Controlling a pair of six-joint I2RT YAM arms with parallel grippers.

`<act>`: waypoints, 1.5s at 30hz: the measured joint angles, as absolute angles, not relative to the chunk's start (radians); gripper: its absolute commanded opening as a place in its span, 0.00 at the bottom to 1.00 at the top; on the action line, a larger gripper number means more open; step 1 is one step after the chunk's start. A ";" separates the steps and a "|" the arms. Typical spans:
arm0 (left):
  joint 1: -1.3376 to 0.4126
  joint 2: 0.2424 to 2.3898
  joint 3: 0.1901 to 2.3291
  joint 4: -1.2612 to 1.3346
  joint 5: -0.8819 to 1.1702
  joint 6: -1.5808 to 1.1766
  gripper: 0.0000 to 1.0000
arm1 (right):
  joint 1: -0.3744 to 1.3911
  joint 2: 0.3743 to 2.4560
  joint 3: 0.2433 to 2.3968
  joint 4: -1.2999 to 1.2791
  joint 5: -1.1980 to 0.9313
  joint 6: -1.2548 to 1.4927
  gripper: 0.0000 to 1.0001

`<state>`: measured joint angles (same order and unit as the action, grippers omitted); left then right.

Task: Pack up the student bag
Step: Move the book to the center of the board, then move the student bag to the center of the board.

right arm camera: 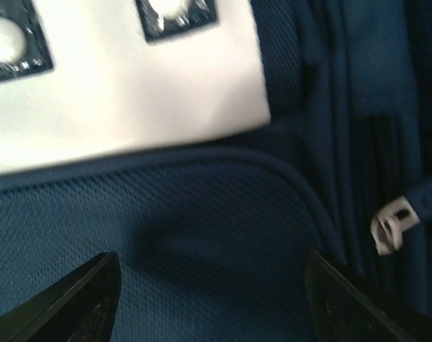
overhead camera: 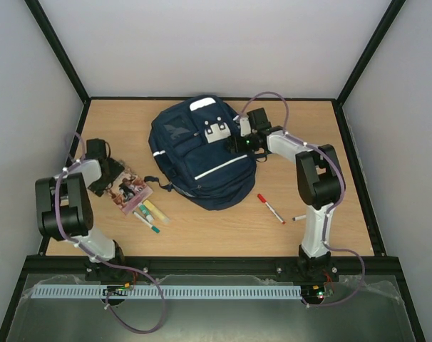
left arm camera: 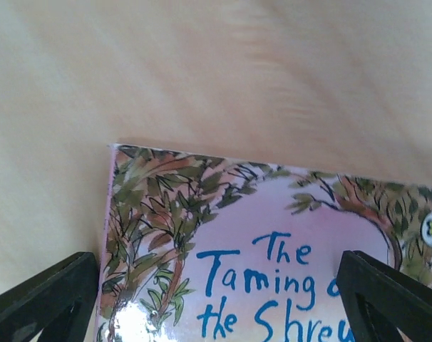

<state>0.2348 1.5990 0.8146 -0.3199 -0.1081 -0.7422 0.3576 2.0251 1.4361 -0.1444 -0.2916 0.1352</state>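
Student bag [overhead camera: 202, 160]: navy woven fabric; zip pull [right arm camera: 391, 228] seen only by right wrist | right fingers [right arm camera: 73, 299] apart, empty | left fingers [left arm camera: 45, 299] wide, empty, apparently above glossy book [left arm camera: 273, 242]

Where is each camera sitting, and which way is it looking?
Top external: high behind, facing down on the student bag and book; both arms show.
Left wrist: on the left arm, facing down at the book cover; left gripper shows.
Right wrist: on the right arm, close over the student bag; right gripper shows.
Shared: the book, in top and left wrist.
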 measured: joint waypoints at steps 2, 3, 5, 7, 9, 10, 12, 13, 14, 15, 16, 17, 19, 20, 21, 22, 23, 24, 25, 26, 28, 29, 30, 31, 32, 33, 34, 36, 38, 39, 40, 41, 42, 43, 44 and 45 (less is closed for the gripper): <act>0.191 1.640 0.855 -0.304 -0.105 -0.738 0.94 | 0.337 1.993 1.377 -0.126 -0.317 0.160 0.72; 0.167 1.661 0.877 -0.297 -0.104 -0.735 0.94 | 0.323 1.974 1.348 -0.119 -0.335 0.171 0.71; 0.128 1.694 0.909 -0.290 -0.104 -0.728 0.94 | 0.297 1.935 1.292 -0.107 -0.368 0.192 0.71; 0.087 1.726 0.946 -0.282 -0.103 -0.722 0.93 | 0.271 1.897 1.242 -0.102 -0.395 0.205 0.71; 0.055 1.752 0.974 -0.276 -0.100 -0.716 0.93 | 0.249 1.847 1.177 -0.102 -0.413 0.208 0.71; 0.038 1.765 0.991 -0.274 -0.098 -0.712 0.92 | 0.241 1.823 1.156 -0.104 -0.414 0.207 0.71; 0.014 1.783 1.013 -0.270 -0.086 -0.706 0.91 | 0.229 1.770 1.103 -0.126 -0.403 0.203 0.71; -0.001 1.791 1.023 -0.268 -0.078 -0.702 0.91 | 0.224 1.746 1.079 -0.144 -0.399 0.200 0.70; -0.010 1.797 1.030 -0.266 -0.072 -0.699 0.91 | 0.219 1.718 1.048 -0.164 -0.396 0.193 0.69; -0.022 1.803 1.038 -0.263 -0.063 -0.695 0.90 | 0.215 1.696 1.029 -0.180 -0.396 0.186 0.68; -0.031 1.807 1.044 -0.262 -0.054 -0.691 0.91 | 0.211 1.670 1.012 -0.198 -0.397 0.179 0.67; -0.039 1.809 1.049 -0.263 -0.047 -0.686 0.91 | 0.212 1.646 1.004 -0.216 -0.398 0.170 0.66; -0.048 1.808 1.050 -0.268 -0.042 -0.670 0.91 | 0.229 1.585 1.005 -0.238 -0.409 0.145 0.65; -0.050 1.806 1.050 -0.273 -0.042 -0.660 0.91 | 0.255 1.563 1.009 -0.243 -0.412 0.135 0.64; -0.049 1.802 1.050 -0.280 -0.041 -0.647 0.91 | 0.282 1.542 1.020 -0.252 -0.411 0.123 0.63; -0.043 1.791 1.049 -0.290 -0.040 -0.629 0.90 | 0.330 1.518 1.043 -0.265 -0.414 0.107 0.61; -0.036 1.778 1.047 -0.294 -0.034 -0.619 0.89 | 0.380 1.507 1.068 -0.270 -0.418 0.093 0.59; -0.028 1.751 1.038 -0.299 -0.023 -0.604 0.88 | 0.429 1.504 1.097 -0.273 -0.423 0.082 0.56; -0.020 1.726 1.029 -0.300 -0.016 -0.594 0.85 | 0.470 1.506 1.124 -0.274 -0.430 0.072 0.54; -0.006 1.690 1.010 -0.297 0.001 -0.583 0.82 | 0.521 1.515 1.161 -0.275 -0.445 0.064 0.53; 0.033 1.603 0.959 -0.290 0.034 -0.559 0.77 | 0.598 1.555 1.231 -0.277 -0.475 0.058 0.51; 0.052 1.564 0.931 -0.278 0.054 -0.547 0.74 | 0.626 1.588 1.272 -0.282 -0.487 0.058 0.49; 0.073 1.529 0.903 -0.270 0.077 -0.536 0.72 | 0.650 1.628 1.314 -0.284 -0.495 0.056 0.49; 0.094 1.505 0.881 -0.265 0.099 -0.528 0.70 | 0.671 1.673 1.355 -0.285 -0.502 0.056 0.48; 0.117 1.486 0.860 -0.257 0.125 -0.519 0.70 | 0.691 1.716 1.389 -0.285 -0.508 0.057 0.47; 0.141 1.473 0.838 -0.247 0.155 -0.511 0.69 | 0.712 1.766 1.425 -0.286 -0.512 0.057 0.46; 0.159 1.469 0.823 -0.241 0.178 -0.506 0.69 | 0.726 1.805 1.449 -0.286 -0.515 0.058 0.46; 0.192 1.469 0.789 -0.226 0.221 -0.500 0.69 | 0.758 1.897 1.518 -0.294 -0.521 0.064 0.45; 0.213 1.469 0.760 -0.217 0.254 -0.496 0.70 | 0.786 1.985 1.590 -0.296 -0.527 0.073 0.45; 0.221 1.470 0.748 -0.214 0.270 -0.495 0.70 | 0.797 2.027 1.627 -0.296 -0.529 0.078 0.45; 0.229 1.472 0.739 -0.212 0.284 -0.495 0.70 | 0.805 2.059 1.656 -0.295 -0.531 0.082 0.44; 0.233 1.474 0.734 -0.210 0.294 -0.493 0.71 | 0.813 2.086 1.680 -0.296 -0.532 0.086 0.44; 0.237 1.480 0.731 -0.207 0.304 -0.493 0.71 | 0.820 2.123 1.721 -0.302 -0.533 0.093 0.44; 0.240 1.487 0.730 -0.202 0.312 -0.492 0.71 | 0.823 2.157 1.757 -0.303 -0.534 0.099 0.44; 0.243 1.497 0.728 -0.195 0.321 -0.490 0.71 | 0.824 2.191 1.794 -0.303 -0.535 0.105 0.43; 0.246 1.508 0.727 -0.189 0.329 -0.489 0.71 | 0.824 2.221 1.825 -0.305 -0.534 0.112 0.42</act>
